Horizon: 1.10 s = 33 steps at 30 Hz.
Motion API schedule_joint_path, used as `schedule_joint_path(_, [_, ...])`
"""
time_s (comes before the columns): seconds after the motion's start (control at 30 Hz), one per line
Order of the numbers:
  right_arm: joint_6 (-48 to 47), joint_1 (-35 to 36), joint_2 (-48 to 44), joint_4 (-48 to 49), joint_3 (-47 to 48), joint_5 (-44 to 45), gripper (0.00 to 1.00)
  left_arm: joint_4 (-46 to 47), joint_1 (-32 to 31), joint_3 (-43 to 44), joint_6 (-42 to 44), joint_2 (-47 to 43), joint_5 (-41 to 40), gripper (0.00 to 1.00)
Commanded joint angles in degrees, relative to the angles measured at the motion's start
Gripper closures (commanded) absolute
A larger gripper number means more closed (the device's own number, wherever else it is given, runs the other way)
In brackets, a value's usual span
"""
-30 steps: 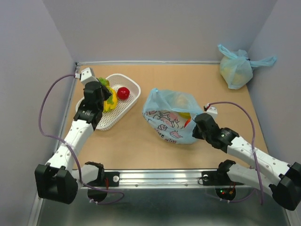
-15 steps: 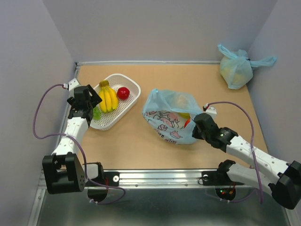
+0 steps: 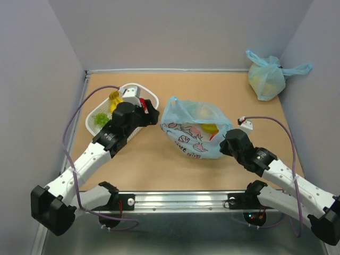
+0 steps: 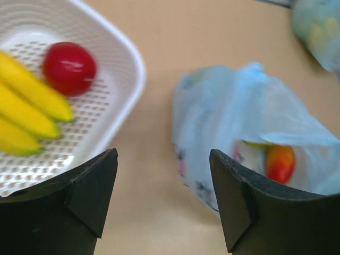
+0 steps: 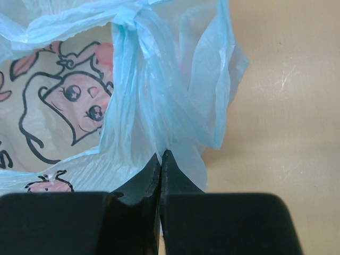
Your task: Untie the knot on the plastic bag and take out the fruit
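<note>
Brown tabletop [image 3: 159, 170] — right gripper [image 5: 160, 159] pinches plastic bag [image 3: 186, 135] edge; left gripper [image 4: 162, 178] gapes empty beside it.

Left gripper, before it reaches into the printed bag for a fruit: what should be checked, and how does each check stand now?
1. Left gripper open and empty: ok, its fingers stand wide apart with nothing between them.
2. Plastic bag mouth gaping: ok, an orange-red fruit shows inside.
3. Right gripper shut on the bag's film: ok.
4. Room in the white basket: ok, there is free floor beside the banana bunch and red apple.
5. Count of fruit remaining in the bag: cannot tell, the film hides most of the inside.
</note>
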Motion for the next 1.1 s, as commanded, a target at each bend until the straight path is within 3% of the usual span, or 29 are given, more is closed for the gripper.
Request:
schedule_joint_path(0.0, [4.7,0.0,-2.6,-0.5,-2.9,3.0,0.99,3.4,-15.3,5.6,2.2,-0.3,-1.8,0.2])
schedule_joint_path(0.1, [7.6,0.0,-2.5,-1.5,-4.7,1.4,0.99,5.9,-24.8,8.8,5.3,3.0,-3.9,0.24])
schedule_joint_path(0.2, [10.0,0.0,-1.0,-3.0,-5.4,-0.6,0.99,8.3,-29.8,12.5,8.3,8.5,-2.5,0.26])
schedule_joint_path(0.4, [16.2,0.0,1.5,-7.7,-6.1,-2.7,0.98,10.1,-34.6,17.9,10.6,20.9,1.9,0.27])
schedule_joint_path(0.5, [17.1,-0.1,-0.3,-9.1,-5.7,-2.7,0.69,10.4,-35.3,19.2,10.7,25.9,4.1,0.27])
schedule_joint_path(0.53, [16.8,0.0,-1.1,-9.2,-5.0,-2.4,0.5,10.8,-35.4,19.2,11.2,26.7,4.1,0.27])
schedule_joint_path(0.67, [13.8,0.0,-3.3,-10.0,0.2,-0.5,0.15,11.5,-36.3,18.5,12.5,29.4,6.9,0.27])
schedule_joint_path(0.93, [13.1,0.0,3.9,-9.9,6.4,8.1,0.1,12.4,-36.5,15.8,13.5,31.5,7.0,0.27])
schedule_joint_path(1.07, [12.2,-0.5,7.9,-9.4,7.4,12.7,0.16,13.0,-36.5,14.4,13.5,31.5,6.7,0.27])
